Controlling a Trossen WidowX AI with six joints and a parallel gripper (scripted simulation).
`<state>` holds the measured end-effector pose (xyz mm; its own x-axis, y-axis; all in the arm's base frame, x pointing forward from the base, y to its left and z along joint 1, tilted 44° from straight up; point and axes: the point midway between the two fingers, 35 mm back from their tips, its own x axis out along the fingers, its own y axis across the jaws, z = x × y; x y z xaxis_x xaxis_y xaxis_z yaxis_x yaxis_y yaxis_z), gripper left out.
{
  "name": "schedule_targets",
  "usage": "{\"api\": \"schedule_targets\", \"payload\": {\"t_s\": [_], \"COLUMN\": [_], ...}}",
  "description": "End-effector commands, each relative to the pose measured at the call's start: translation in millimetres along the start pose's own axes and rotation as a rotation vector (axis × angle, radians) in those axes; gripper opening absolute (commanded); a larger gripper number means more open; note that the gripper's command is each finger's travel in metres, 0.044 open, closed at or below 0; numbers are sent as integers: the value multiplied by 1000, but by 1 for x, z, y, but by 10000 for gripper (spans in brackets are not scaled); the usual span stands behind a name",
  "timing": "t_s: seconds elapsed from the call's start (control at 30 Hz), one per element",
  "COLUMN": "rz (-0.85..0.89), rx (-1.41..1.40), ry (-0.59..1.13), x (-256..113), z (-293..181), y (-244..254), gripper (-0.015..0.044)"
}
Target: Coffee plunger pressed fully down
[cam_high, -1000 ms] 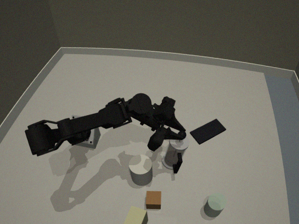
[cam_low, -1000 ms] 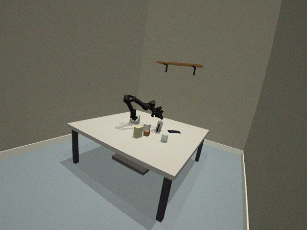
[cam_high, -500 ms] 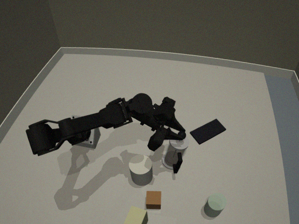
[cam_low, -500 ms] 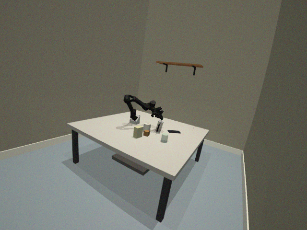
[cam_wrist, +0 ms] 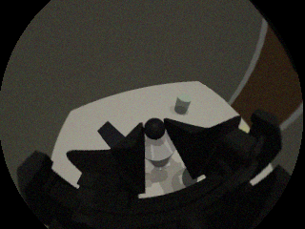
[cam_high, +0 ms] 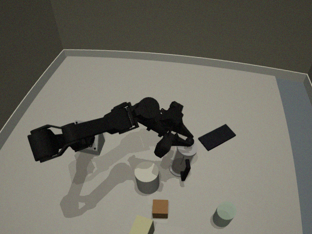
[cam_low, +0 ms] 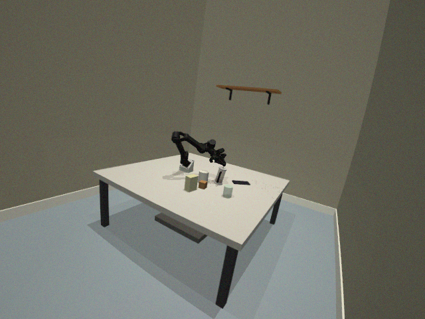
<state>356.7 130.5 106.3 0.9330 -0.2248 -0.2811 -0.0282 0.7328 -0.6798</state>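
The coffee press stands on the table with a pale lid, a clear body and a black handle. It leans, its top tilted toward the dark flat slab's side in the top and exterior views. The black plunger knob is just above the lid, with very little rod showing. My gripper is shut on the knob, one finger at each side of it in the wrist view. The fingers partly hide the lid.
A white cylinder stands close beside the press. The dark flat slab lies on its other side. An orange block, a yellow block and a pale green cylinder stand farther off.
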Motion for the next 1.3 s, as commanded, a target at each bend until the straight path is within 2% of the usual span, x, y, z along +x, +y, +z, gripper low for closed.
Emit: {"api": "schedule_targets", "payload": {"t_s": [0.0,0.6,1.0,1.27], "rz": [-6,-1,-1,4], "rx": [-12,-2,-2,0], "ry": [20,3,3,13], "x": [3,0,0,-16], "z": [-5,0,0,19], "y": [0,0,0,2], "gripper": [116,116,431,440]}}
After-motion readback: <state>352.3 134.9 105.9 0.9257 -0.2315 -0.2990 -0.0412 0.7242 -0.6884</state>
